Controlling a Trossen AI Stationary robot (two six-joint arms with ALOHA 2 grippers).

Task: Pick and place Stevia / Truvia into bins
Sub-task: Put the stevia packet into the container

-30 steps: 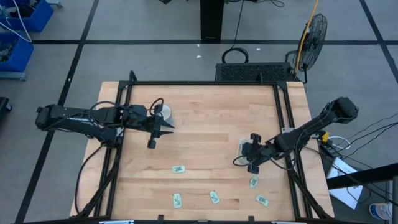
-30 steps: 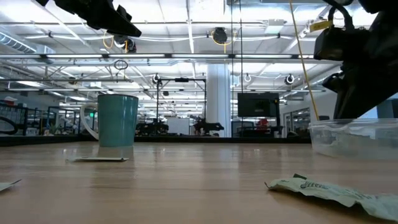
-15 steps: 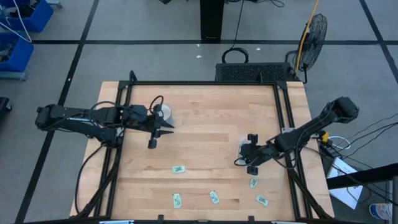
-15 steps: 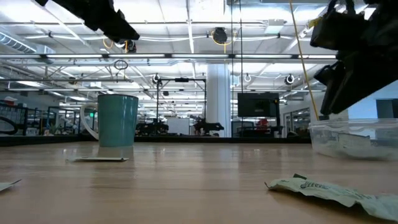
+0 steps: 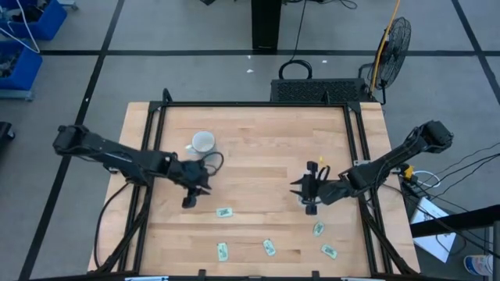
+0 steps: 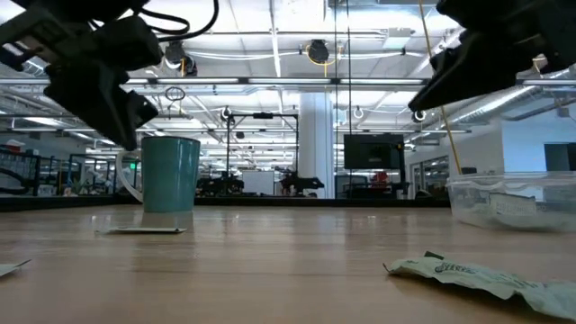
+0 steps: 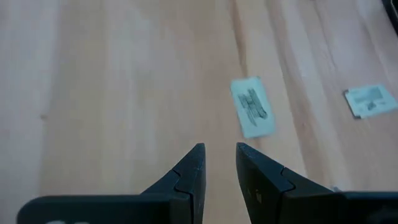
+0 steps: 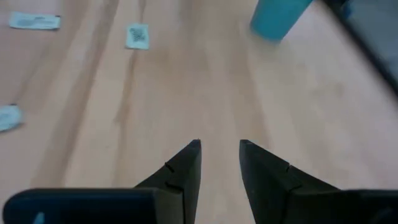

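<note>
Several pale green and white sweetener packets lie flat on the near half of the wooden table: one (image 5: 224, 211) near the middle, others (image 5: 222, 250) (image 5: 269, 247) (image 5: 318, 229) (image 5: 328, 251) by the near edge. My left gripper (image 5: 188, 200) hovers left of the middle packet (image 7: 252, 115), open by a narrow gap, touching nothing. My right gripper (image 5: 301, 187) is open and empty, raised over the clear tub (image 6: 513, 200), which stands on the table's right side with packets inside; the arm covers the tub in the high view.
A mug (image 5: 201, 143) stands on the far left part of the table, teal in the low view (image 6: 169, 174). A crumpled packet (image 6: 477, 274) lies close to the low camera. A black rail frame (image 5: 355, 140) borders the table.
My left gripper has swung from beside the mug toward the near edge and come down close to the middle packet. My right gripper has risen from the tub and shifted slightly toward the far-left. The packets and mug have stayed put.
</note>
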